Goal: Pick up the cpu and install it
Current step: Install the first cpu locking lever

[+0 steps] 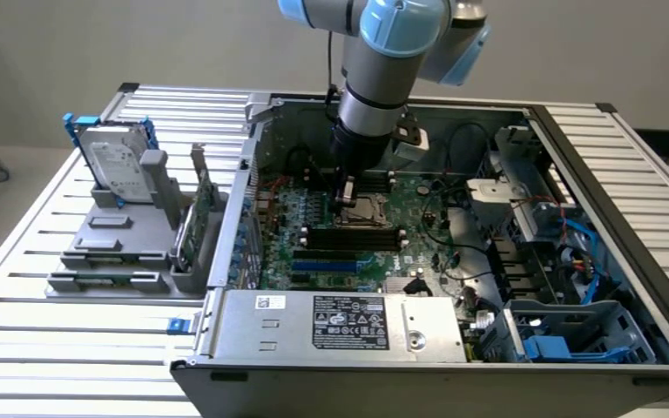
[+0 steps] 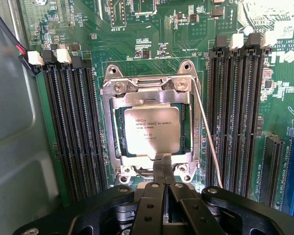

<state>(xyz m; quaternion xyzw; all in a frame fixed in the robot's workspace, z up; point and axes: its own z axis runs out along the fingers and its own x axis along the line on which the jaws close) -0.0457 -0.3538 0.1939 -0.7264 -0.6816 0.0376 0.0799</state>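
Cpu: lies flat in the socket on the motherboard, framed by the metal bracket; silvery lid up, print legible.

Gripper: directly above the socket's near edge; the fingers are pressed together to a narrow tip with nothing between them. The tip meets or just overhangs the bracket edge beside the cpu; contact cannot be told.

Arm: reaches straight down into the open case, over the socket.

Handling (judged): light, stiff and thin; the smooth metal lid is likely slippery. The underside contacts are probably fragile, so hold by opposite edges, kept level.

Lever: thin wire rod along one side of the socket; whether it is latched is unclear.

RAM slots: dark rows flank the socket on both sides.

Hidden: the gripper covers the socket's near edge; the cpu's underside and seating are unseen. In the exterior view the arm covers much of the socket.

Outside the case: hard drive upright on a grey stand, at the exterior view's left.
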